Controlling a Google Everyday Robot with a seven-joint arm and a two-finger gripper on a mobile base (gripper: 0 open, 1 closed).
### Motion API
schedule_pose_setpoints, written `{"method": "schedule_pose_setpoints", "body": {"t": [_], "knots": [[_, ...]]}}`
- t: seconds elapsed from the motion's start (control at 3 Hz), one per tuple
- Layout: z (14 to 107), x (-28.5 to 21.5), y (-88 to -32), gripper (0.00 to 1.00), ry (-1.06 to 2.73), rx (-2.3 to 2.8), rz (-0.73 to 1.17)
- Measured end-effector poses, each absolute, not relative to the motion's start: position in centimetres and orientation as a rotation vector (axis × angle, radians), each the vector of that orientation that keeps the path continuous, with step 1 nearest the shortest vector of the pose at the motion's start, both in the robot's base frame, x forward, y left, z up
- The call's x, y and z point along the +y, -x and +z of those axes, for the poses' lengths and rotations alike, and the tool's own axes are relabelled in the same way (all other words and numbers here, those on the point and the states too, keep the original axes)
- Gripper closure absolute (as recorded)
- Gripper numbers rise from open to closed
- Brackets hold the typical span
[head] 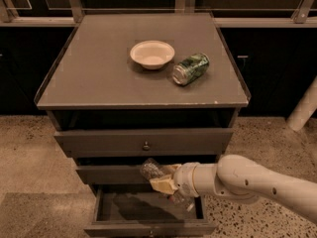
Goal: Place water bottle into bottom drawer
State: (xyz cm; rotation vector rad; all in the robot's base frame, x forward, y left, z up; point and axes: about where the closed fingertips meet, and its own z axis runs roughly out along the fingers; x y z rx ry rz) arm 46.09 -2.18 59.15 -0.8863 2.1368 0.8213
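The water bottle (151, 169), clear ribbed plastic, is held in my gripper (163, 181), which is shut on it. The bottle tilts with one end up-left in front of the middle drawer and its lower end (182, 202) over the open bottom drawer (148, 208). My white arm (247, 180) reaches in from the right. The bottom drawer is pulled out; its shallow dark interior shows and the bottle hangs just above it near the right-middle.
On the cabinet top (99, 73) stand a white bowl (152, 54) and a green patterned can (190, 69) lying on its side. The top drawer (143, 142) with its round knob is slightly out. Speckled floor lies around the cabinet.
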Motion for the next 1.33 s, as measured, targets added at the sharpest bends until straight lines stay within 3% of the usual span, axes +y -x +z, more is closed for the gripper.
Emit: {"method": "schedule_pose_setpoints", "body": {"t": [0.67,1.33], "knots": [[56.9,-2.6,-46.6,1.0,0.83,2.188,0.858],[44.7,-5.3,-47.4,1.0,0.565,2.395,0.924]]}}
